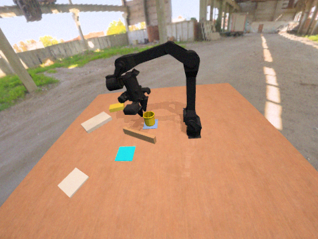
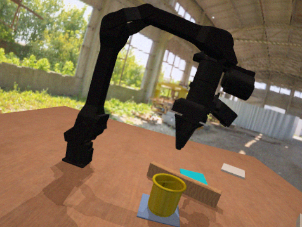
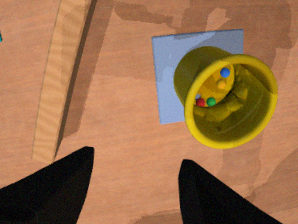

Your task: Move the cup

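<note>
The yellow cup [image 1: 149, 119] [image 2: 165, 200] [image 3: 190, 72] stands upright on the blue pad [image 1: 155, 125] [image 2: 143, 206] [image 3: 167, 75]. Several small marbles [image 3: 211, 101] lie inside at its bottom, seen in the wrist view. The cyan pad [image 1: 125, 153] [image 2: 194, 176] lies bare on the far side of a wooden bar from the cup. My gripper [image 1: 143, 113] [image 2: 179, 148] [image 3: 137, 162] is partly open, with nothing between its fingers. It hangs tilted above the table, higher than the cup and off to one side of it. In the wrist view the cup is ahead and to the right of the fingertips.
The wooden bar [image 1: 139, 135] [image 2: 203, 193] [image 3: 60, 80] stands on the table between the two pads. A thick white block [image 1: 96, 122] and a yellow block [image 1: 116, 107] lie beyond the gripper. A flat white block [image 1: 73, 182] [image 2: 233, 170] lies past the cyan pad.
</note>
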You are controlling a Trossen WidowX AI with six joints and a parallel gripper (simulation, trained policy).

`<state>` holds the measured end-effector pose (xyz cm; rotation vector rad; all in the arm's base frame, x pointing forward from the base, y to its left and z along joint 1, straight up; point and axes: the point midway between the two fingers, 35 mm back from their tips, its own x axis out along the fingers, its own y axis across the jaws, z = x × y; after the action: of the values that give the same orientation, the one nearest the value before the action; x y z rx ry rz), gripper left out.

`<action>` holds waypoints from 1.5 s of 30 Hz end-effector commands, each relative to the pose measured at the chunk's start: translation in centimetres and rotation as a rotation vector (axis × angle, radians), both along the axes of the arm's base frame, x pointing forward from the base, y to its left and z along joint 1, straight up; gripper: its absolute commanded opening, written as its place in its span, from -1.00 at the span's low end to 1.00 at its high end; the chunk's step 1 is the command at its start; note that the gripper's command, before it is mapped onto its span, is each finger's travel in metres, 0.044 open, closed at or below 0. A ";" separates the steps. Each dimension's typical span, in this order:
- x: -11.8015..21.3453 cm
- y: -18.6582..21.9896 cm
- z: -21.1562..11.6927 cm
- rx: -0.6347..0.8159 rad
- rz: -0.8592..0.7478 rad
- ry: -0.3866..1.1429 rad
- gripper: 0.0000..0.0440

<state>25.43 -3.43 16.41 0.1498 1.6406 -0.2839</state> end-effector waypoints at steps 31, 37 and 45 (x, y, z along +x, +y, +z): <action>-0.7 -3.5 -6.8 0.030 0.122 0.116 -0.04; -1.0 -3.8 -8.3 0.049 0.185 0.135 -0.04; -1.4 -3.9 -10.3 0.083 0.299 0.154 -0.13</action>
<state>24.26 -7.38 6.88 -0.0344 1.7891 -0.0427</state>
